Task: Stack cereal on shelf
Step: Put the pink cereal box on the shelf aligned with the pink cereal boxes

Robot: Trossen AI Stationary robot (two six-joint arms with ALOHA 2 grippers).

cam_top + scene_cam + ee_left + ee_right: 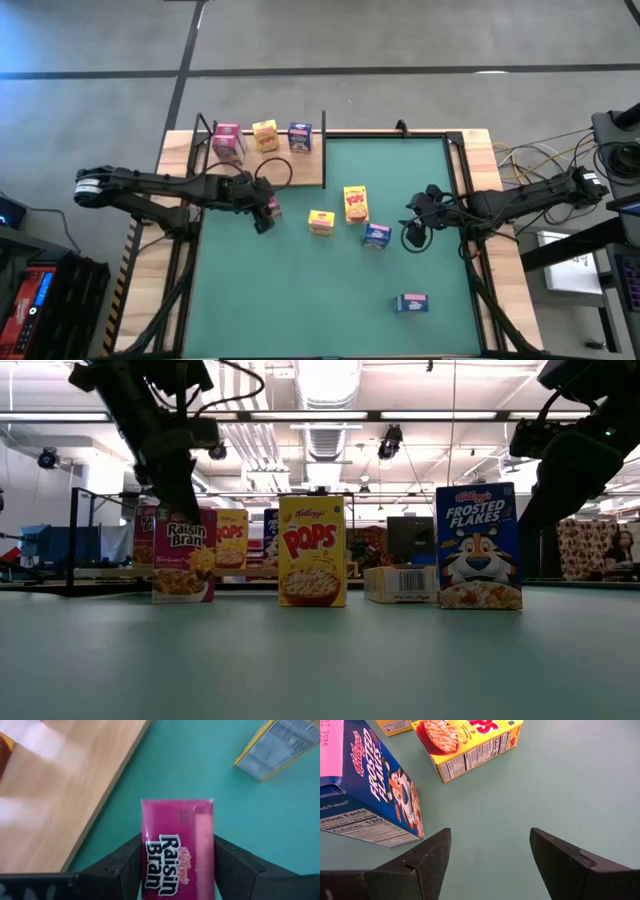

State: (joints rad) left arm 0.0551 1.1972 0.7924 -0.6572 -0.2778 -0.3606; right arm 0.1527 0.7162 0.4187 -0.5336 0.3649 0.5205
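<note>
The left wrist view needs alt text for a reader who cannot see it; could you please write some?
A pink Raisin Bran box stands between the left gripper's two dark fingers, above the green table mat. The light-wood shelf board lies to one side of it, and a yellow-edged cereal box lies on the mat farther off.

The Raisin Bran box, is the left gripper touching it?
Touching. In the left wrist view, the left gripper has a finger pressed against each side of the Raisin Bran box, no gap showing.
</note>
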